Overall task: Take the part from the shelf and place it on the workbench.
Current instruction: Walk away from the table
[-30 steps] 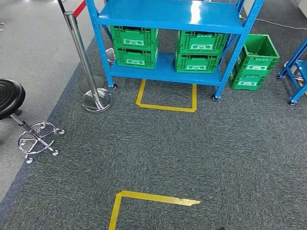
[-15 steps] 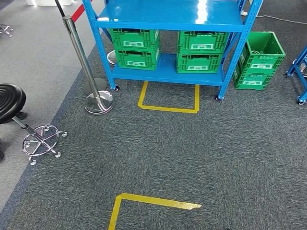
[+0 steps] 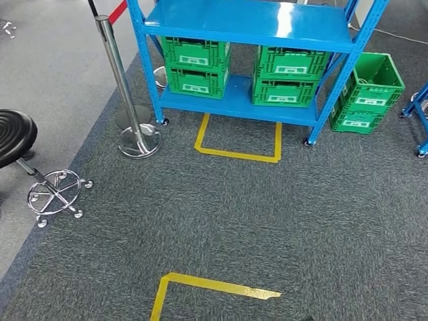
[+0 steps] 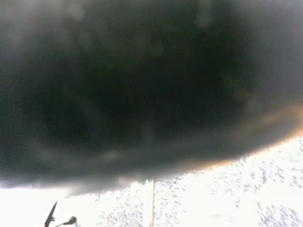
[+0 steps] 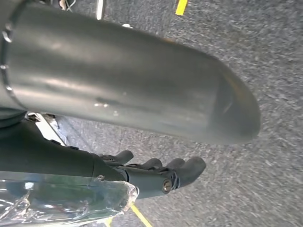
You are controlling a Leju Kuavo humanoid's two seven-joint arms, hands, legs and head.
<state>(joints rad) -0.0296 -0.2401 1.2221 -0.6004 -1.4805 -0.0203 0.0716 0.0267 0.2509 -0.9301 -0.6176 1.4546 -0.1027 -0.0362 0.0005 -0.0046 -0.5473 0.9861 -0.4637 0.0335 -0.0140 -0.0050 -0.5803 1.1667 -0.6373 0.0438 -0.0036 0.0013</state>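
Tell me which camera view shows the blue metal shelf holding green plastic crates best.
The head view: the blue metal shelf stands ahead on the carpet, with green plastic crates on its lower level. The left wrist view is dark and blurred; the right wrist view looks at the right hand over carpet.

A black stool [image 3: 15,137] and chrome stanchion [image 3: 126,100] stand on grey carpet [image 3: 252,221] marked with yellow tape [image 3: 212,286].

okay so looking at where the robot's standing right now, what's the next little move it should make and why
Probably keep walking forward toward the blue shelf. Grey carpet and a yellow tape corner lie between the robot and the yellow tape box marked right in front of the shelf, so the green crates look beyond arm's reach. The right robot hand hangs over the carpet, fingers loosely extended.
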